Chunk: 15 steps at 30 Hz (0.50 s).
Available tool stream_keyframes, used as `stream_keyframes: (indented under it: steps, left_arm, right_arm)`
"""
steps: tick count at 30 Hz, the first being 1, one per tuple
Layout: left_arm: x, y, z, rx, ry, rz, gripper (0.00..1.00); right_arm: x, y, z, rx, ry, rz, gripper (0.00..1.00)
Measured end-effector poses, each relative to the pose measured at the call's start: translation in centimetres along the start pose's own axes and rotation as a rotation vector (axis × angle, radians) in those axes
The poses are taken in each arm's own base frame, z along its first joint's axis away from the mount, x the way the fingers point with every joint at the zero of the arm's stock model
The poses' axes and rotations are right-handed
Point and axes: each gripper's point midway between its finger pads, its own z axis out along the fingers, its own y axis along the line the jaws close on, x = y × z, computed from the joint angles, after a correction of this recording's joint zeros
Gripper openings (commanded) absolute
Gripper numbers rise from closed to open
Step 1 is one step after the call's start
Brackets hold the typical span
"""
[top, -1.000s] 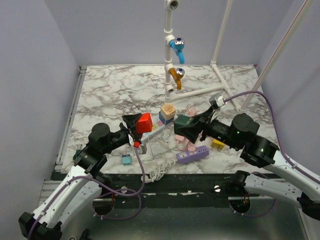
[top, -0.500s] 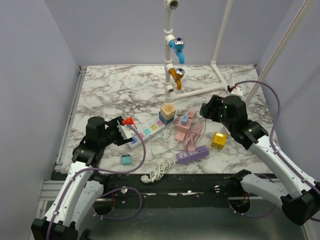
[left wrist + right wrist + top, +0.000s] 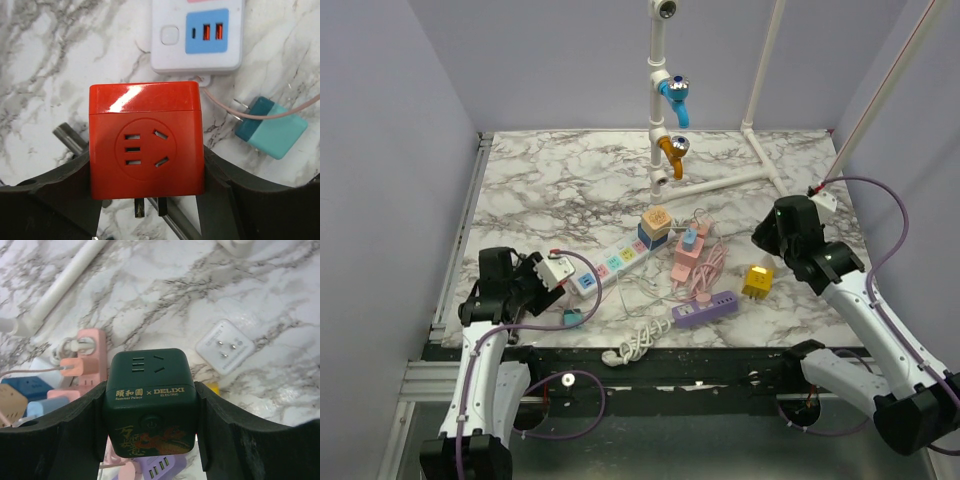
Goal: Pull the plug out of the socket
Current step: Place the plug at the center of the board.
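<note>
Clamping DELIXI cube (image 3: 150, 395), right end effector (image 3: 150, 407), left end effector (image 3: 146, 172) clamping red cube (image 3: 146, 135)

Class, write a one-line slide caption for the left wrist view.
Black fingers grip a red cube socket, prongs exposed; a white power strip and teal plug lie on the marble table.
</note>
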Motion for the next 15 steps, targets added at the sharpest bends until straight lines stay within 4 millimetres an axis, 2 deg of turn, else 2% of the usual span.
stream_keyframes:
  steps: [5, 9, 13, 15]
  left_arm:
    - [3.2, -2.3, 1.0, 0.063, 0.071, -0.023, 0.00]
    - [4.4, -3.1, 1.3, 0.079, 0.094, -0.016, 0.00]
    - [5.8, -3.9, 1.8, 0.092, 0.125, -0.011, 0.00]
    - [5.9, -3.7, 2.0, 0.084, 0.126, -0.004, 0.00]
  right_arm:
    - [1.2, -3.4, 1.0, 0.130, 0.036, 0.067, 0.01]
    - [3.0, -5.9, 1.7, 0.220, 0.082, 0.094, 0.01]
    - [3.6, -7.0, 1.7, 0.265, 0.087, 0.104, 0.01]
    - [3.8, -7.5, 1.6, 0.288, 0.080, 0.112, 0.01]
